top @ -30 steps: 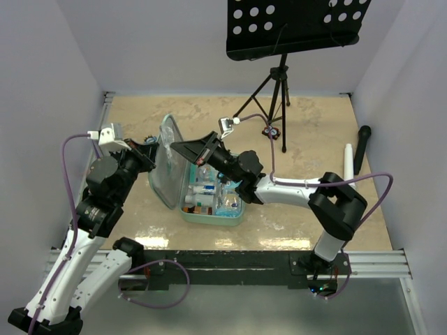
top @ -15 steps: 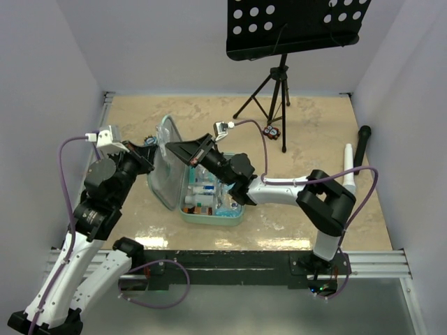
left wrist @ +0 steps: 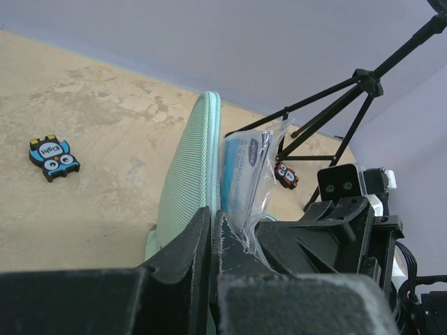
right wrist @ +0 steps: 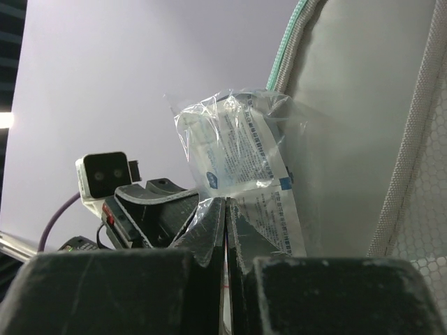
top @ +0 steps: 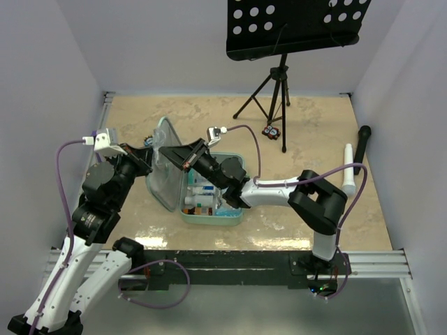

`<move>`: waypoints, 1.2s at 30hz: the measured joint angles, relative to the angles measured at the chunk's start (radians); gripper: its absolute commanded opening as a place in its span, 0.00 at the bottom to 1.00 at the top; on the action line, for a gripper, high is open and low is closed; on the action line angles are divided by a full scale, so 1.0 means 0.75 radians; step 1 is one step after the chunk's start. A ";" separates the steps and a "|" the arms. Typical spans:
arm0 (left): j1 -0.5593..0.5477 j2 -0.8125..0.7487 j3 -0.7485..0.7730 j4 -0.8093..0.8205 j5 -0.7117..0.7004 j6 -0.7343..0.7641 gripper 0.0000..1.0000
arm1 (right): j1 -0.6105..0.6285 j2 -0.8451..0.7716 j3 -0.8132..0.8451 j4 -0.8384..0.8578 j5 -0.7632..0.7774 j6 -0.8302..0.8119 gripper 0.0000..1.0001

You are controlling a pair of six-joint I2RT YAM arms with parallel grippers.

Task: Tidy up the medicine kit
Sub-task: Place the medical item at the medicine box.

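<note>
Two hands engaged | left hand (left wrist: 211, 218) pinches the rim of the upright lid (left wrist: 187, 174) | right hand (right wrist: 225, 209) pinches a clear printed packet (right wrist: 241, 157) just beside the lid's grey inner face | medicine kit (top: 209, 218) sits open on the worktop (top: 314, 125), centre-left

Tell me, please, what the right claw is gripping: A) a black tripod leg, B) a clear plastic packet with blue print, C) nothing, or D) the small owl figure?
B: the right wrist view shows the right claw shut on the clear plastic packet, in front of the inside of the medicine kit lid.
</note>
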 measured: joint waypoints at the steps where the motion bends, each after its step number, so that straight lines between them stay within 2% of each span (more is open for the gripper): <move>1: 0.000 0.000 0.000 -0.001 -0.003 0.000 0.00 | 0.003 0.001 -0.001 -0.006 0.003 0.001 0.00; 10: 0.001 -0.001 0.000 -0.006 -0.028 0.001 0.00 | 0.021 -0.002 -0.015 -0.075 0.030 -0.017 0.00; 16: 0.001 -0.003 0.000 -0.007 -0.028 0.001 0.00 | 0.022 -0.049 -0.080 -0.209 0.038 -0.062 0.01; 19: 0.001 -0.003 0.000 -0.007 -0.028 0.001 0.00 | 0.022 -0.076 -0.090 -0.247 0.033 -0.101 0.25; 21: 0.001 -0.003 0.000 -0.007 -0.028 0.001 0.00 | 0.023 -0.096 -0.090 -0.292 0.034 -0.135 0.36; 23: 0.001 -0.002 0.000 -0.007 -0.027 0.001 0.00 | 0.025 -0.116 -0.081 -0.350 0.033 -0.176 0.44; 26: 0.000 0.007 0.000 -0.004 -0.026 0.002 0.00 | 0.028 -0.169 -0.032 -0.493 0.035 -0.268 0.49; 29: 0.000 0.016 0.000 0.007 -0.025 0.002 0.00 | 0.028 -0.255 -0.001 -0.607 0.042 -0.361 0.46; 33: 0.000 0.012 -0.003 0.013 -0.017 0.001 0.00 | 0.028 -0.361 0.087 -0.789 0.066 -0.513 0.29; 36: 0.000 0.008 -0.003 0.013 -0.013 0.001 0.00 | 0.028 -0.368 0.241 -0.973 0.081 -0.651 0.27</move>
